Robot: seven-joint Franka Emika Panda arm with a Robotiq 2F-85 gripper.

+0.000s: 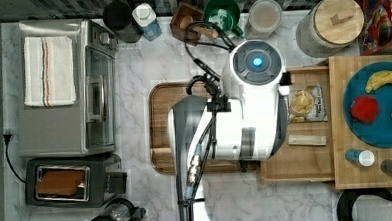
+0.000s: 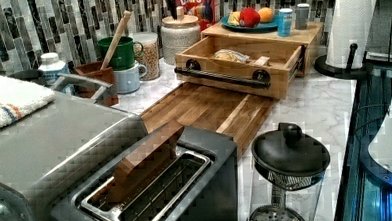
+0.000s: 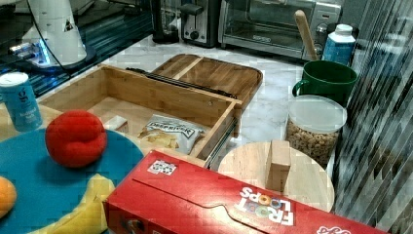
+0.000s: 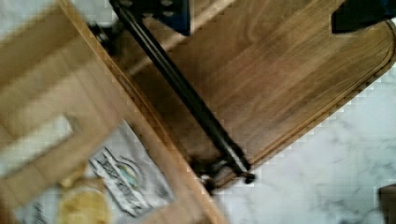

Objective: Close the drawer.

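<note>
The light-wood drawer (image 1: 297, 162) stands pulled out from under the wooden top, over the marble counter. Its front wall (image 2: 233, 87) carries the long black bar handle (image 2: 222, 77), which runs next to the brown tray (image 2: 209, 107). Inside the drawer (image 3: 165, 95) lie a chip bag (image 3: 170, 132) and a small wooden block (image 3: 117, 123). My arm (image 1: 244, 108) hangs high over the tray and the drawer's front. In the wrist view my gripper (image 4: 267, 14) is open above the tray (image 4: 280, 79), with the fingertips well above the handle (image 4: 187, 98).
A blue plate (image 1: 355, 86) with fruit and two shakers sit on the wooden top. A jar (image 1: 330, 24), cereal box (image 3: 219, 204), green mug (image 1: 222, 12) and cups line the back wall. A toaster oven (image 1: 58, 86), toaster (image 1: 72, 181) and coffee press (image 2: 289, 171) stand past the tray.
</note>
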